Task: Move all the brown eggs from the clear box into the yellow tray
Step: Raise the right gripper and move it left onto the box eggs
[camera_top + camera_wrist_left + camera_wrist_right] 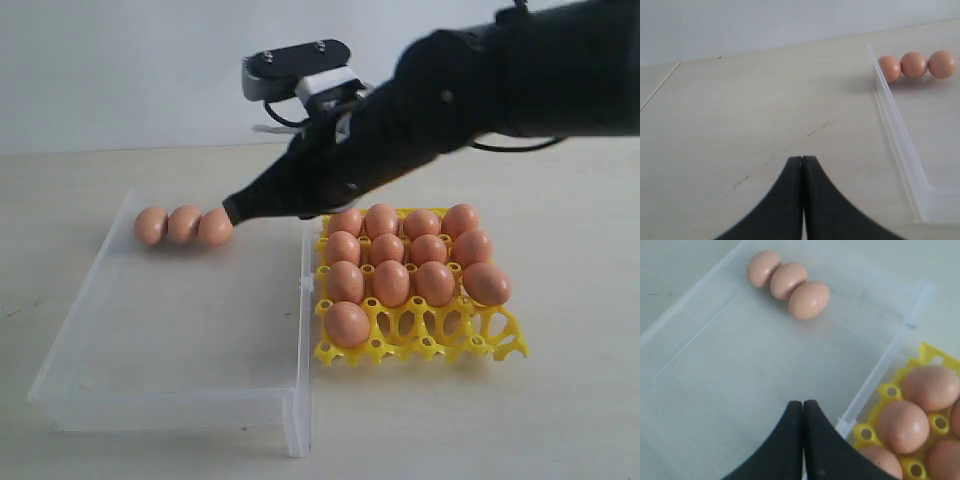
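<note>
Three brown eggs [184, 223] lie touching in a row at the far end of the clear box [180, 340]. The same eggs [788, 280] show in the right wrist view, and the eggs [914, 64] in the left wrist view. Several more eggs fill the back rows of the yellow tray [425, 335], right of the box. My right gripper [232, 210] reaches across over the box, shut and empty. In its own view the right gripper [803, 402] hangs above the bare box floor, apart from the eggs. My left gripper [802, 158] is shut, empty, over the table outside the box wall [895, 125].
The box's right wall [885, 365] stands right against the yellow tray [867, 432]. The tray's front row has one egg [347, 323] at its left and open cells to the right of it. The right arm's dark body [480, 80] spans above the tray.
</note>
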`<state>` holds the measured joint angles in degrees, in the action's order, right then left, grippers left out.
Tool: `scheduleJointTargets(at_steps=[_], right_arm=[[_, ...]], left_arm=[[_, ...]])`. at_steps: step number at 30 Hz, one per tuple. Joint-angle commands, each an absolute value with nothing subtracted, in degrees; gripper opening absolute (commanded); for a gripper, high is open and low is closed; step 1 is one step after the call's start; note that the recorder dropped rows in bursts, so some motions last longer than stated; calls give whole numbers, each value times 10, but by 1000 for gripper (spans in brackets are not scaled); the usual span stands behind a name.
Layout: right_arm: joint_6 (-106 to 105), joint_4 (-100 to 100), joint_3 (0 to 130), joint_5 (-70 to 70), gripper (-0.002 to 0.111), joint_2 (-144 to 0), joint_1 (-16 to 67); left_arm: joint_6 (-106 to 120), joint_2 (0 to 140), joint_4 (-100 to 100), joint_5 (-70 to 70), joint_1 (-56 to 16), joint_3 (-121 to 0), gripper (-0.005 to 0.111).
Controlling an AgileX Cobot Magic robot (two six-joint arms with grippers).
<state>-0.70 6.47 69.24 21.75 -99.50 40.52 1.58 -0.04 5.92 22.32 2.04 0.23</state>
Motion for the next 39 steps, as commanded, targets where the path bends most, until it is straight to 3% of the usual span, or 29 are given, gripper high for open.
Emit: scheduleJointTargets(at_steps=[1,8,12,19,39], right_arm=[[-16,90,832,302,6,-1087,404],[92,118,1021,327,42,-1248,395],[154,115,1100,337,55,-1316,393],[244,115,1208,359,56,-1413,385],[276,128,1210,312,56,-1469,369]], left_arm=[[13,0,58,218,17,0,0],[13,0,58,218,17,0,0],[13,0,58,218,17,0,0],[13,0,58,218,17,0,0],[13,0,58,218,17,0,0]])
